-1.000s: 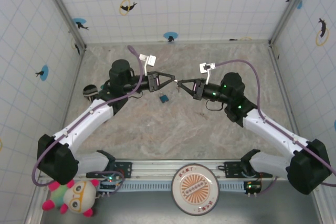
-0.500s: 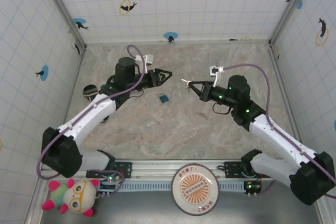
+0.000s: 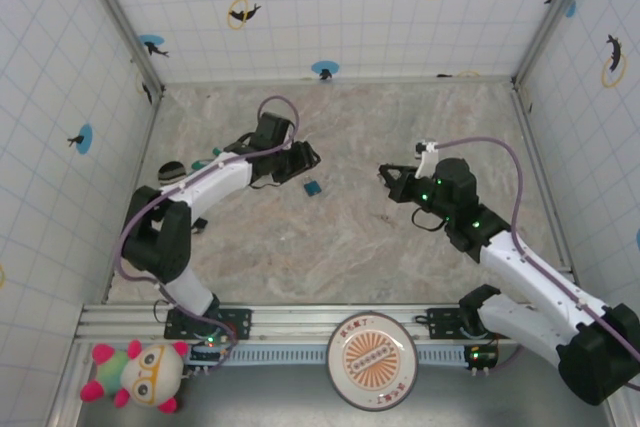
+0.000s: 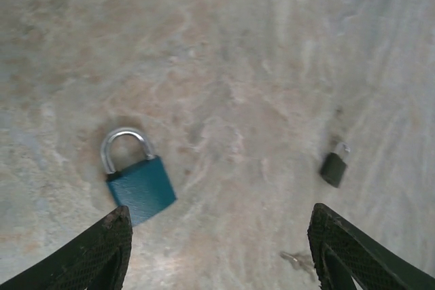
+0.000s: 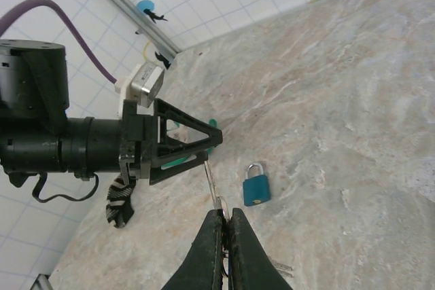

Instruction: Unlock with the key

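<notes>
Marbled tabletop (image 3: 340, 257) spreads under the left end effector (image 4: 219, 212), wide and empty over its far half, while the right end effector (image 5: 224, 215) is pinched on a silvery blade (image 5: 211, 178), so the wide one should, I judge, descend squarely, clear of the blue padlock (image 4: 141, 188), onto the tiny dark padlock (image 4: 333, 168) lying loose near it.

Left pincer (image 4: 221, 212) spread wide near the padlock (image 4: 139, 185), right pincer (image 5: 224, 214) clamped shut farther from it, both arms reaching over the desk (image 3: 330, 247).
</notes>
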You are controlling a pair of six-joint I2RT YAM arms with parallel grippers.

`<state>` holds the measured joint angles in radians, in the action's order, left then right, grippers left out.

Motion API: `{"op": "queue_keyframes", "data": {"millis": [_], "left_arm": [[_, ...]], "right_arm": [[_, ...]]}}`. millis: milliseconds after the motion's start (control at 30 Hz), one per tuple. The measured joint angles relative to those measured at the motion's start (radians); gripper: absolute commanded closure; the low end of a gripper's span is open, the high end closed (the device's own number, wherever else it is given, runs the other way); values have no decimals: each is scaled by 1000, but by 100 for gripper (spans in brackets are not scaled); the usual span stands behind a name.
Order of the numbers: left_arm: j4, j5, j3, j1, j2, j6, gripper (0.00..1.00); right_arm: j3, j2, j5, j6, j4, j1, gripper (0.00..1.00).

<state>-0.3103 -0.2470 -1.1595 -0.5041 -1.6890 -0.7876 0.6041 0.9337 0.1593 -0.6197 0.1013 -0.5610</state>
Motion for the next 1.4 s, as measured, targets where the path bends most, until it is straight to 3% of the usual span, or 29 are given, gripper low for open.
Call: {"op": "queue_keyframes", "data": {"millis": [367, 733, 933, 1033, 1200, 1400], "left_arm": [[-196, 118, -224, -49, -225, -75, 33], [-314, 173, -275, -85, -325, -132, 35], [-325, 181, -304, -93, -369, -137, 43], [-340, 197, -319, -98, -382, -137, 53], [-413, 235, -383, -105, -425, -137, 57], [-488, 301, -457, -135, -474, -128, 55]], "right_arm": [[-60, -24, -50, -2, 1, 0, 100], [-108, -47, -76, -14, 7, 7, 100], [-113, -48, -80, -23, 23, 12, 100], [-118, -48, -80, -27, 32, 12, 100], [-145, -58, -84, -35, 45, 16, 100], [-179, -58, -87, -52, 67, 24, 100]]}}
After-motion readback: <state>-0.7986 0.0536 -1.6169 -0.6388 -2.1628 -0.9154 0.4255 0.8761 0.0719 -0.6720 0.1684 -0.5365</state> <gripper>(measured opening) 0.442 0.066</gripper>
